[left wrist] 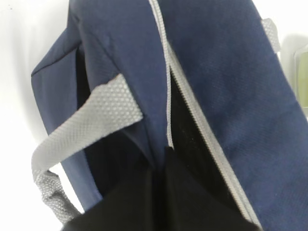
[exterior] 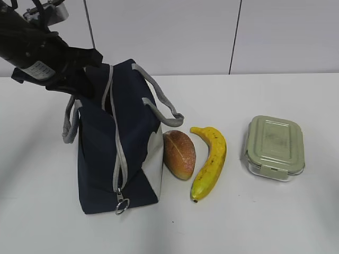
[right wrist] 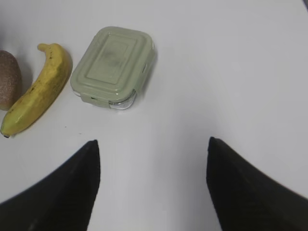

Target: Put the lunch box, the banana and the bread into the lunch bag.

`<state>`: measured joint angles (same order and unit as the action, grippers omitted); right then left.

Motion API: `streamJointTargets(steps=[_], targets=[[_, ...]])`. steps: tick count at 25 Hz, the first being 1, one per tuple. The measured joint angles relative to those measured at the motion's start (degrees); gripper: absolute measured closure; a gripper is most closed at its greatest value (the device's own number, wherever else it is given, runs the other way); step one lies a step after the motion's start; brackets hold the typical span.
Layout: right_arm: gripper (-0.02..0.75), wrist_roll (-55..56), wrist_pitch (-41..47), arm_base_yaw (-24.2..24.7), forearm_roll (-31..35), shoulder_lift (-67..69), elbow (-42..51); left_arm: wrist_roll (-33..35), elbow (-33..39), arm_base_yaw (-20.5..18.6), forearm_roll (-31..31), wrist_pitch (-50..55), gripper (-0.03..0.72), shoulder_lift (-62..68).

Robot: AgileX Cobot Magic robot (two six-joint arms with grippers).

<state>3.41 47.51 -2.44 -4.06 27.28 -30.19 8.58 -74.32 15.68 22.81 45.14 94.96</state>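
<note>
Lunch bag [exterior: 114, 153] stands at left-center of the exterior frame on the white surface [exterior: 275, 217], navy with grey handles, zipper partly open at the top, ring pull [exterior: 122, 203] hanging low at its near end. Bread [exterior: 179, 154] lies just right of the bag, banana [exterior: 209, 161] just beside the bread, lunch box [exterior: 274, 147] well apart at right with its green lid on. Left end effector [exterior: 79, 74] in the upper left is down at the bag's top by the zipper opening; its jaws are shut, whether holding fabric can't be told. Right end effector [right wrist: 153, 159] hovers over bare surface, jaws wide apart, holding nothing. White label on the left arm, text unreadable.
</note>
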Motion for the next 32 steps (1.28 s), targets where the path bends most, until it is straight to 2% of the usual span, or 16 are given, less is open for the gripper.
streamJointTargets(steps=[8, 15, 17, 20, 25, 28, 32], targets=[[0.227, 0.0, -11.9, 0.0, 5.9, 20.9, 0.0, 0.0, 0.0, 0.0, 0.0, 0.0, 0.691, 0.0], [0.227, -6.1, -17.8, 1.0, 13.6, 34.0, 0.0, 0.0, 0.0, 0.0, 0.0, 0.1, 0.691, 0.0], [0.227, -10.4, -18.7, 3.7, 18.5, 37.1, 0.0, 0.0, 0.0, 0.0, 0.0, 0.1, 0.691, 0.0], [0.227, -22.6, -19.0, 10.0, 30.2, 40.7, 0.0, 0.1, 0.0, 0.0, 0.0, 0.2, 0.691, 0.0], [0.227, -45.4, -16.5, 16.3, 55.1, 47.9, -1.6, 0.1, 0.0, 0.0, 0.2, 0.2, 0.691, 0.0], [0.227, -51.4, -12.3, 18.6, 60.4, 54.0, -5.5, 0.1, 0.0, 0.0, 0.2, 0.2, 0.691, 0.0], [0.227, -53.0, -7.3, 21.0, 61.6, 61.6, -12.4, 0.1, 0.0, 0.0, 0.2, 0.2, 0.691, 0.0]])
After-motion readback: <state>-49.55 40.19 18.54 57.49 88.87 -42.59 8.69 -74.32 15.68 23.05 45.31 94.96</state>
